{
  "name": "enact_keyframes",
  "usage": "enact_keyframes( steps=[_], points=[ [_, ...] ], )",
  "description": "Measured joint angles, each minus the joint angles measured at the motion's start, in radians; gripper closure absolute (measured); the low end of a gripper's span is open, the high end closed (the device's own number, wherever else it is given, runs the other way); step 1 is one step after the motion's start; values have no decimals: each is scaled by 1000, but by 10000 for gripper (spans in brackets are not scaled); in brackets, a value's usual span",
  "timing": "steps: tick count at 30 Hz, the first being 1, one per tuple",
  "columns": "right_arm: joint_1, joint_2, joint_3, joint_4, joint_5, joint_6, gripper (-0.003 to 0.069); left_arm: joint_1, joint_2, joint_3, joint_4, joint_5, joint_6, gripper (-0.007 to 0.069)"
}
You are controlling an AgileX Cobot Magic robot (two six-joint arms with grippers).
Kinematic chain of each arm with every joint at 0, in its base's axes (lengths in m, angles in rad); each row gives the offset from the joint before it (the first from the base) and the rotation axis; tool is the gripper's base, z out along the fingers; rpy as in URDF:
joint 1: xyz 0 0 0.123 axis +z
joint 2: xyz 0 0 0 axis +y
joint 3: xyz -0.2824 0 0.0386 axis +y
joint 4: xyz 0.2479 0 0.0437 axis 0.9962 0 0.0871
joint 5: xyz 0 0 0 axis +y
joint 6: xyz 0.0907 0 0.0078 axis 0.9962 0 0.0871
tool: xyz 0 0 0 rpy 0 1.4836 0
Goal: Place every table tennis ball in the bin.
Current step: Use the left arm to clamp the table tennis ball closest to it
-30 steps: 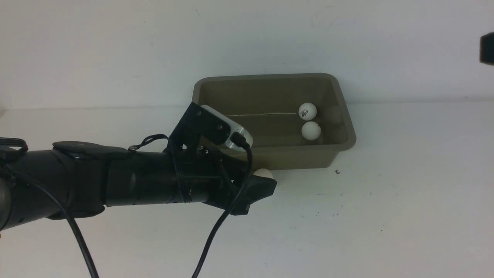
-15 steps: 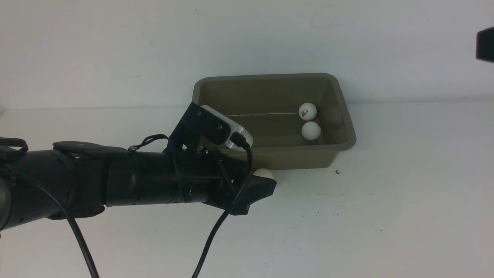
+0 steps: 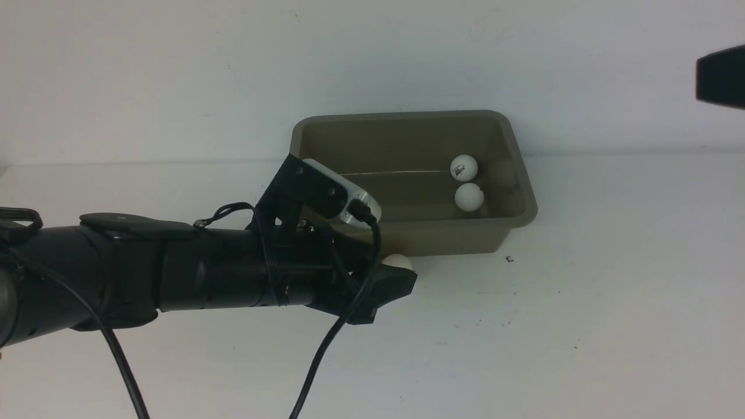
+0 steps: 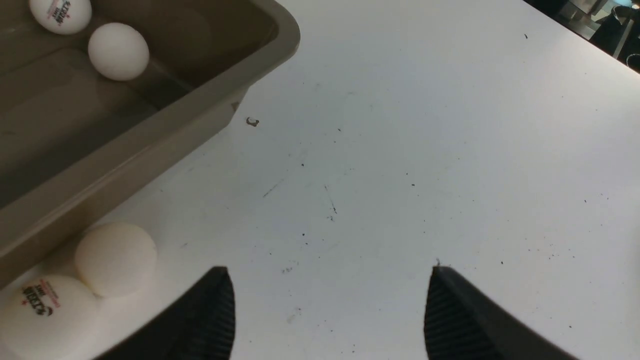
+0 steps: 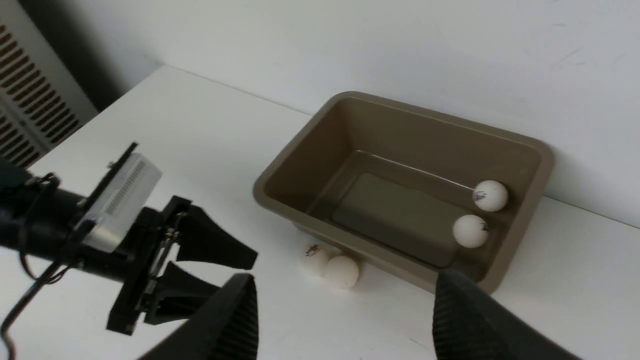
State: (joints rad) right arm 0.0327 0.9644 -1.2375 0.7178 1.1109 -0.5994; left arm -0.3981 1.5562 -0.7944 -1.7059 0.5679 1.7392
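Observation:
The taupe bin stands against the back wall with two table tennis balls in its right end. Two more balls lie touching each other on the table against the bin's near wall; the front view shows only one of them. My left gripper is low over the table beside them, open and empty, with the pair outside its jaws. My right gripper hangs high above, open and empty; only a dark part of it shows at the upper right.
A white wall rises right behind the bin. The table's far right edge shows in the left wrist view. A slatted grille stands past the table's left end. A tiny dark speck lies near the bin's right corner.
The dark part of my right gripper has slid further leftward into the front view. The left arm and the balls have not moved.

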Motion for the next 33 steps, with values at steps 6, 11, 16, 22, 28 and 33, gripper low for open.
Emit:
enact_keyframes(
  steps=[6, 11, 16, 22, 28, 33],
  points=[
    [41, 0, 0, 0, 0, -41, 230, 0, 0, 0, 0, 0, 0, 164],
    [68, 0, 0, 0, 0, -47, 230, 0, 0, 0, 0, 0, 0, 164],
    [71, 0, 0, 0, 0, -49, 230, 0, 0, 0, 0, 0, 0, 164],
    [71, 0, 0, 0, 0, -49, 230, 0, 0, 0, 0, 0, 0, 164],
    [71, 0, 0, -1, 0, -49, 230, 0, 0, 0, 0, 0, 0, 164],
    [71, 0, 0, -1, 0, -49, 230, 0, 0, 0, 0, 0, 0, 164]
  ],
)
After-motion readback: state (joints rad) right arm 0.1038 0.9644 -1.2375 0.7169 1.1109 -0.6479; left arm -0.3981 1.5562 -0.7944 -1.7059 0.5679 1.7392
